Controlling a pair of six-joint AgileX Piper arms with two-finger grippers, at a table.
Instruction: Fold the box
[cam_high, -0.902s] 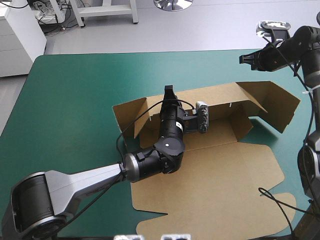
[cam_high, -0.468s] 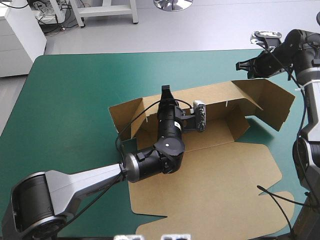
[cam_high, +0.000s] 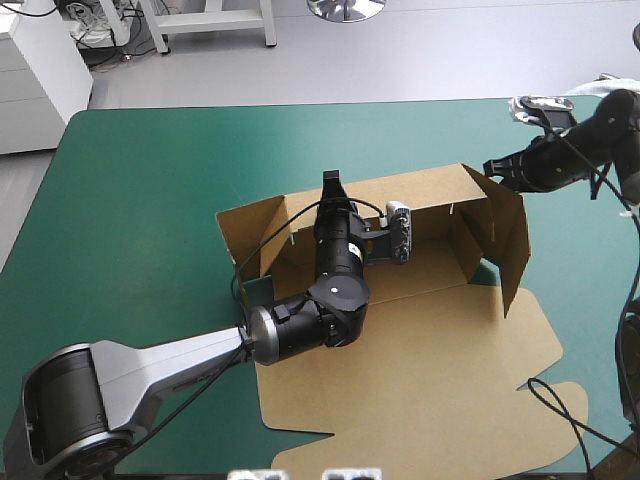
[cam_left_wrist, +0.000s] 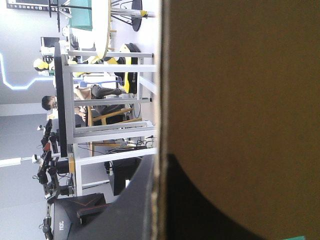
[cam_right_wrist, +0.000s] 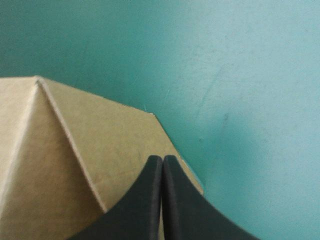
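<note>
The brown box (cam_high: 430, 380) lies mid-table with its lid flat toward the near edge and its back wall (cam_high: 430, 195) raised. My left gripper (cam_high: 333, 185) reaches up from inside the tray and is shut on the top edge of that back wall. In the left wrist view the board's edge (cam_left_wrist: 160, 75) runs between the black fingers (cam_left_wrist: 137, 205). The right side wall (cam_high: 500, 235) stands upright. My right gripper (cam_high: 492, 167) is shut and rests against that wall's outer top corner. In the right wrist view its tips (cam_right_wrist: 162, 159) lie over the brown flap (cam_right_wrist: 75, 165).
The teal-green cover (cam_high: 150, 200) stretches wide to the left of the box and beyond its back wall. The table's right edge lies close behind the right arm. Cover (cam_right_wrist: 225, 75) shows past the right fingertips.
The right gripper moved down and toward the box, swinging the splayed right flap up to stand upright. The left arm held still on the back wall.
</note>
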